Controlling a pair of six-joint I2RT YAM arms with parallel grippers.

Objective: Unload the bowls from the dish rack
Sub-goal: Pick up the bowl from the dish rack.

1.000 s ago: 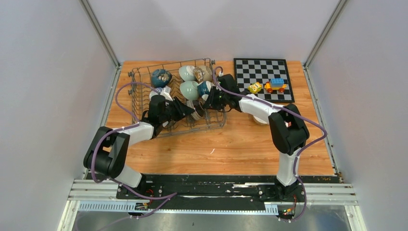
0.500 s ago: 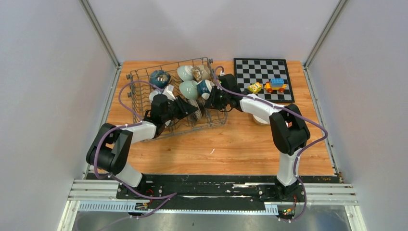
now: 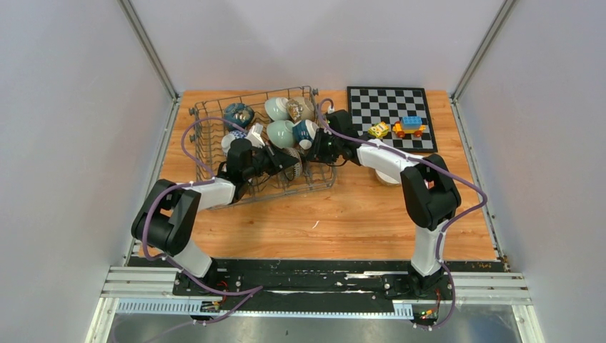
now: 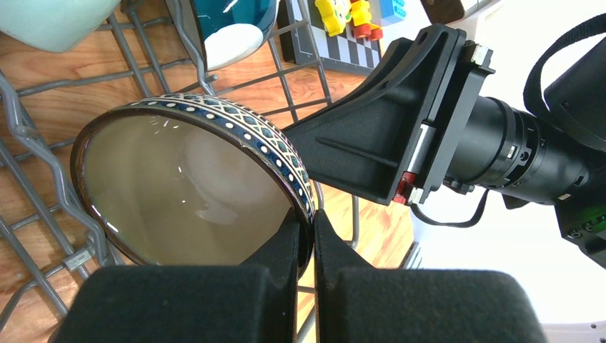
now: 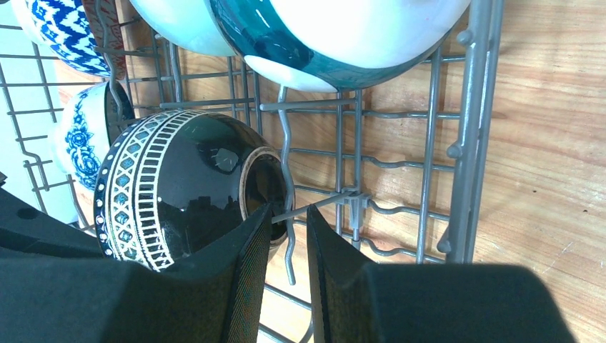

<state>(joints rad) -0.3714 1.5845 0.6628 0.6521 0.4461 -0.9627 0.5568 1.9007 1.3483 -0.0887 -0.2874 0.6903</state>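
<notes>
The grey wire dish rack [image 3: 251,96] stands at the back left and holds several bowls. A dark bowl with a white and blue patterned band [image 4: 186,186] lies on its side among the prongs. My left gripper [image 4: 307,229] is shut on its rim, one finger inside and one outside. From the other side, the same bowl [image 5: 179,186] shows its dark base. My right gripper [image 5: 289,221] hovers just beside that base. Its jaws stand narrowly apart, with only a rack wire showing in the gap. A teal-and-white bowl [image 5: 329,36] leans just beyond.
Pale green [image 3: 280,133], mottled dark blue [image 3: 238,114] and beige-brown [image 3: 299,108] bowls fill the rack's back rows. A blue-and-white bowl [image 5: 78,136] stands left of the held one. The chessboard [image 3: 389,114] with toy blocks [image 3: 409,126] lies to the right. Both wrists are close together inside the rack.
My left gripper has pushed a little further into the rack and closed on the patterned bowl's rim. The right gripper has stayed nearly still.
</notes>
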